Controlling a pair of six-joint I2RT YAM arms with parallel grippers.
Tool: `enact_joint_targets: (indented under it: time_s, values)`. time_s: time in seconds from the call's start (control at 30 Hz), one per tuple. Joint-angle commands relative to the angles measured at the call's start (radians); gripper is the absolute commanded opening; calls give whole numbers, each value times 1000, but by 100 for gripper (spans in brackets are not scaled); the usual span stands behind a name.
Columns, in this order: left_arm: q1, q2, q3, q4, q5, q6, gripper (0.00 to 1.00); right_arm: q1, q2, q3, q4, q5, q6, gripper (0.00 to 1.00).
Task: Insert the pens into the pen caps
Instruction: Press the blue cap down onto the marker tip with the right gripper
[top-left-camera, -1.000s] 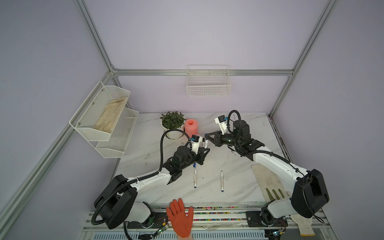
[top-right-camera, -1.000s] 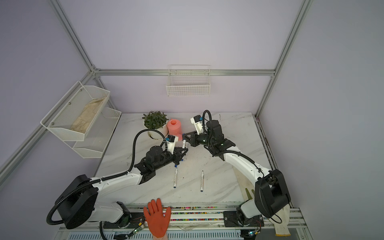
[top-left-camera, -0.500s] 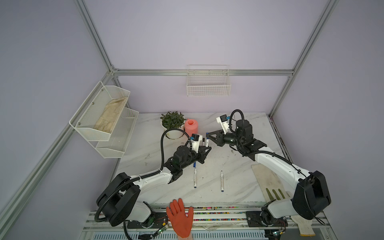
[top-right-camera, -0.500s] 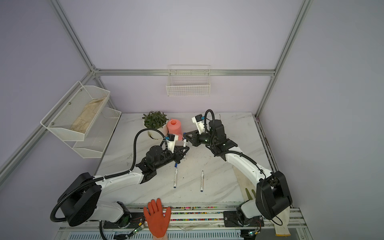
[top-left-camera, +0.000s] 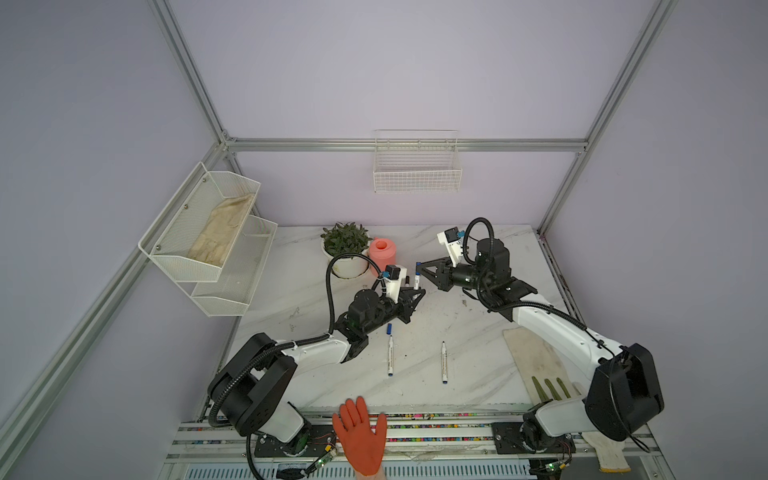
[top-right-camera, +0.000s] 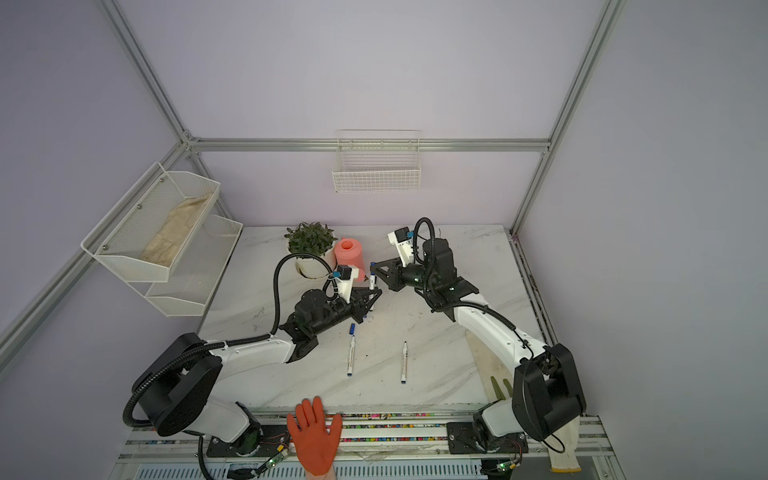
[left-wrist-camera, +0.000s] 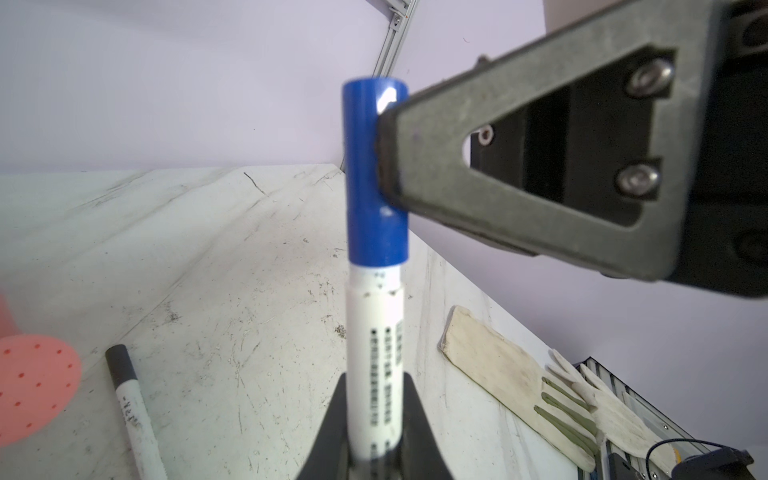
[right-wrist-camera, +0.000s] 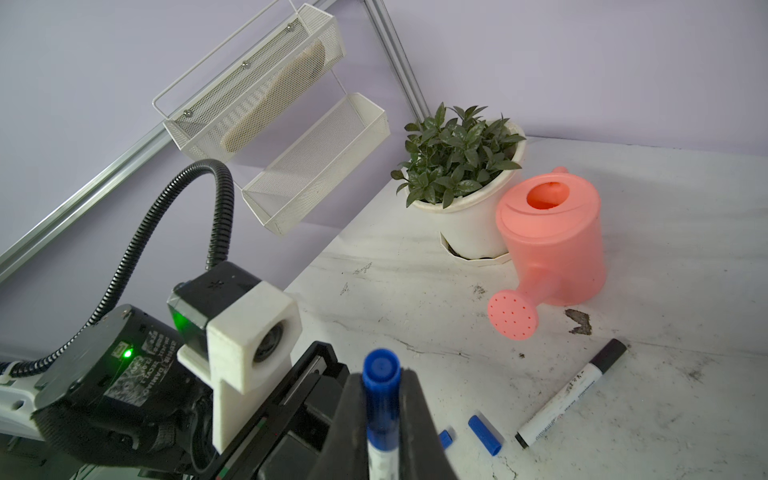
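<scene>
Nearest to us, an orange-gloved hand (top-left-camera: 360, 440) sits at the front rail with its fingers spread. Just past it we've got 2 uncapped pens on the marble table (top-left-camera: 469, 336), roughly parallel and well apart. 1 pen (top-left-camera: 390, 356) has a loose blue cap (top-left-camera: 389, 329) just beyond its far end, and the other pen (top-left-camera: 444, 362) lies over toward the right arm. Mid-table, up off the surface, the left gripper (left-wrist-camera: 373, 401) is clamped tight on the white barrel of a 3rd pen (left-wrist-camera: 376, 332), holding it upright. The right gripper (right-wrist-camera: 381, 388) is pinched onto a 2nd blue cap (left-wrist-camera: 374, 174) sitting over that pen's tip. The close-up is blurry, so we can't say if it's pushed fully home. Behind them a black-capped pen (right-wrist-camera: 569, 395) lies by the rose of a pink watering can (right-wrist-camera: 552, 241), with a potted plant (right-wrist-camera: 457, 153) right beside the can. A white wire basket (top-left-camera: 417, 174) hangs on the back wall.
</scene>
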Motion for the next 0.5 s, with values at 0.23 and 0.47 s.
enact_joint_targets:
  time_s: [0.23, 0.47]
  values:
    - [30, 5, 128, 272, -219, 200, 0, 31, -16, -18, -256, -273, -68, 0]
    - [-1, 33, 85, 429, -225, 296, 0, 31, -18, -19, -264, -260, -61, 0]
